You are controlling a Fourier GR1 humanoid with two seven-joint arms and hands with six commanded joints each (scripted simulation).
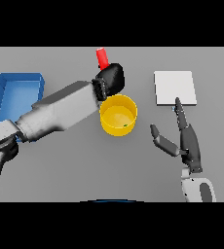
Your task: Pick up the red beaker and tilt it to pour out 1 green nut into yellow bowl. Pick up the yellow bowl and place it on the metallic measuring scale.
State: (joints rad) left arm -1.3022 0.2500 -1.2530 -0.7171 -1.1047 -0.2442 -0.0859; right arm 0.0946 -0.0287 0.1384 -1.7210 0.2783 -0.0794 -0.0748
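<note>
The red beaker (102,58) is held tipped toward the yellow bowl at the far middle of the table, its upper part hidden by my left hand (112,79), whose fingers curl round it. Just in front of that hand sits the yellow bowl (118,115), with a small green nut (125,126) on its floor. My right hand (187,138) hovers to the right of the bowl, fingers straight and thumb spread, holding nothing. The metallic measuring scale (175,87) is a flat pale square at the far right, just beyond the right hand's fingertips.
A blue tray (16,95) lies at the far left, partly behind my left arm (60,111), which crosses the table diagonally toward the beaker.
</note>
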